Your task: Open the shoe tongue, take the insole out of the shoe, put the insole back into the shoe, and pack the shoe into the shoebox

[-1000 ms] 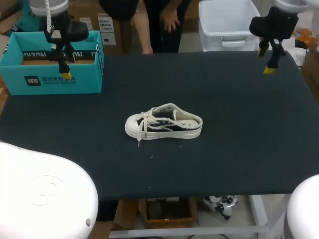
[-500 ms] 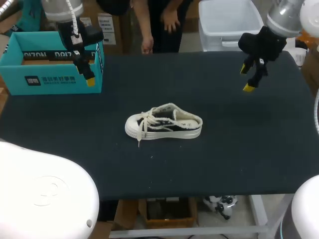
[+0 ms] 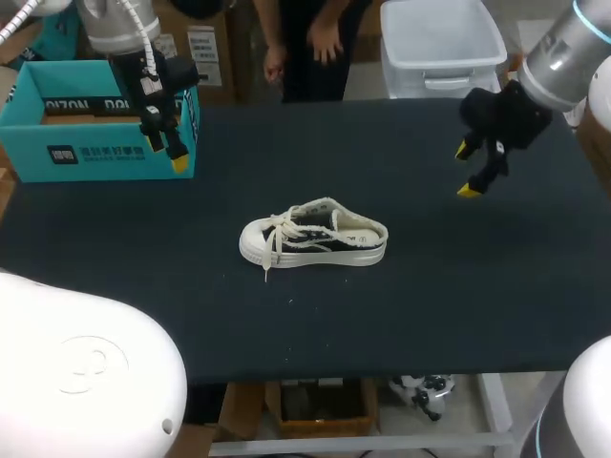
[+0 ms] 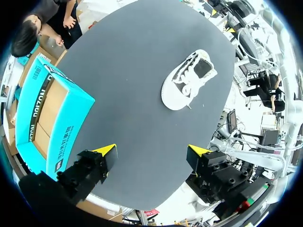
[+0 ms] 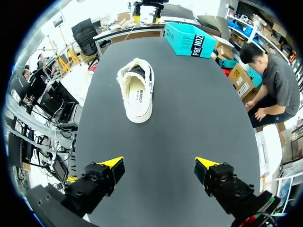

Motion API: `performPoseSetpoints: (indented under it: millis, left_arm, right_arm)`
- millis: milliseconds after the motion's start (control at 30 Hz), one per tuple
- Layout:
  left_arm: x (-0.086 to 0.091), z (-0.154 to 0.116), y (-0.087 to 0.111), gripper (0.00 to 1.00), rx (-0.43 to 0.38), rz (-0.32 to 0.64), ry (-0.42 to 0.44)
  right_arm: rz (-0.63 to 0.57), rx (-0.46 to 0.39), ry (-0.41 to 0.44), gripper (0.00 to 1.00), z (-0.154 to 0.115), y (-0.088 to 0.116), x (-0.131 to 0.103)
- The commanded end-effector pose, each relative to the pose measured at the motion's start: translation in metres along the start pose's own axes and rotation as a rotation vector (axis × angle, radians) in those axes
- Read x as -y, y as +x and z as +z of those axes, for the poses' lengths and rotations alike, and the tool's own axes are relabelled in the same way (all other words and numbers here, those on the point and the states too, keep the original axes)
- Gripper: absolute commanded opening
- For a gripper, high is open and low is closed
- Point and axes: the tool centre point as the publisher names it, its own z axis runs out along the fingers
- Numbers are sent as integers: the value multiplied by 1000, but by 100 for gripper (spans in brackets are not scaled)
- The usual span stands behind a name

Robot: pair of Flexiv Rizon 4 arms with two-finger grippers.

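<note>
Right gripper (image 3: 465, 170) and left gripper (image 3: 167, 154) nearer the shoe (image 3: 313, 234), jaws apart.

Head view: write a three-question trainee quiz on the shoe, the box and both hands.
1. True or false: the shoe lies inside the shoebox.
2. The shoe's toe points: A) toward the left arm's side, B) toward the right arm's side, C) straight up.
3. Fill in: the left hand and the right hand are both ___, holding nothing.
Key: 1 false, it lies on the table; 2 A; 3 open.
</note>
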Motion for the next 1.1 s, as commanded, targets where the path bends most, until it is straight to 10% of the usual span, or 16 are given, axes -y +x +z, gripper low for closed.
performPoseSetpoints:
  millis: [33,533,1100]
  left_arm:
    - [0,0,1,100,3,-1,1]
    - [27,22,58,100,20,-620,-50]
    - [52,48,95,100,35,-785,-37]
  right_arm:
    - [0,17,-1,100,1,3,1]
    - [32,-83,-69,100,56,29,-28]
    - [49,-102,-287,100,129,52,-45]
